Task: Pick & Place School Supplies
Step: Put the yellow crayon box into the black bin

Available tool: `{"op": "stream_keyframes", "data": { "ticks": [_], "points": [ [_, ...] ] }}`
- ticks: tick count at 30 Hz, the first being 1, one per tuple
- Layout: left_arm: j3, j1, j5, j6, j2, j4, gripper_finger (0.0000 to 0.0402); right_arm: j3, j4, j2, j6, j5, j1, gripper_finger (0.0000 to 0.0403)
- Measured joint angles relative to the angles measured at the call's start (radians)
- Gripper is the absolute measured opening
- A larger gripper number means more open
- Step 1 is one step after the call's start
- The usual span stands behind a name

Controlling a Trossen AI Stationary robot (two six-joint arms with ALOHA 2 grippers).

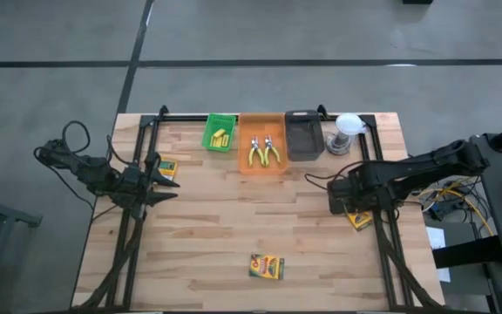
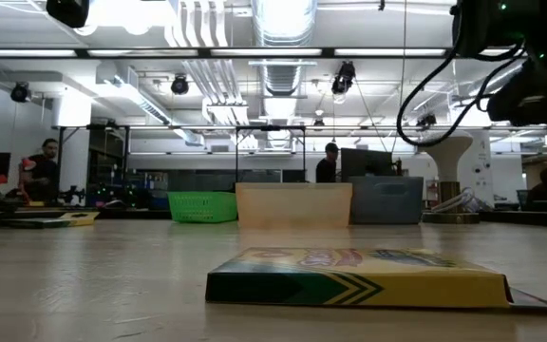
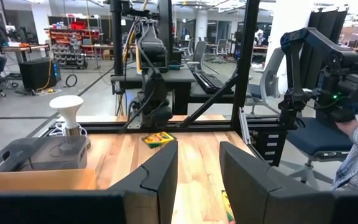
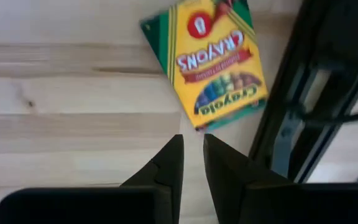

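Three flat yellow crayon boxes lie on the wooden table. One is near the near edge and fills the low view. One lies beside my left gripper, which hovers open at the left side. The third lies by the right frame post. My right gripper points down over the bare wood next to it, fingers a narrow gap apart, with the box just beyond the tips. Yellow blocks and two yellow-handled pliers rest in trays.
A green tray, an orange tray and a black tray stand in a row at the far edge, with a white round object to their right. Black frame struts flank the table. People show in the room behind.
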Motion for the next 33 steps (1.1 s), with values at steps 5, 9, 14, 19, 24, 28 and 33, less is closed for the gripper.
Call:
{"op": "stream_keyframes", "data": {
  "ticks": [5, 9, 14, 19, 24, 28, 33],
  "points": [
    [0.0, 0.0, 0.0, 0.0, 0.0, -0.004, 0.0124, 0.0, 0.003, 0.031, 0.105, -0.045, -0.005, 0.0054],
    [0.0, 0.0, 0.0, 0.0, 0.0, -0.006, 0.0124, 0.0, 0.004, 0.056, 0.156, -0.072, -0.023, 0.0054],
    [0.0, 0.0, 0.0, 0.0, 0.0, -0.007, 0.0124, 0.005, 0.005, 0.093, 0.225, -0.093, -0.072, 0.0053],
    [0.0, 0.0, 0.0, 0.0, 0.0, -0.008, 0.0124, 0.028, 0.005, 0.154, 0.211, -0.063, -0.136, 0.0053],
    [0.0, 0.0, 0.0, 0.0, 0.0, -0.008, 0.0124, 0.031, -0.001, 0.257, 0.141, -0.052, -0.189, 0.0053],
    [0.0, 0.0, 0.0, 0.0, 0.0, -0.008, 0.0124, 0.031, -0.002, 0.354, 0.089, -0.075, -0.226, 0.0053],
    [0.0, 0.0, 0.0, 0.0, 0.0, -0.008, 0.0124, 0.031, -0.016, 0.439, -0.03, -0.093, -0.249, 0.0053]
  ]
}}
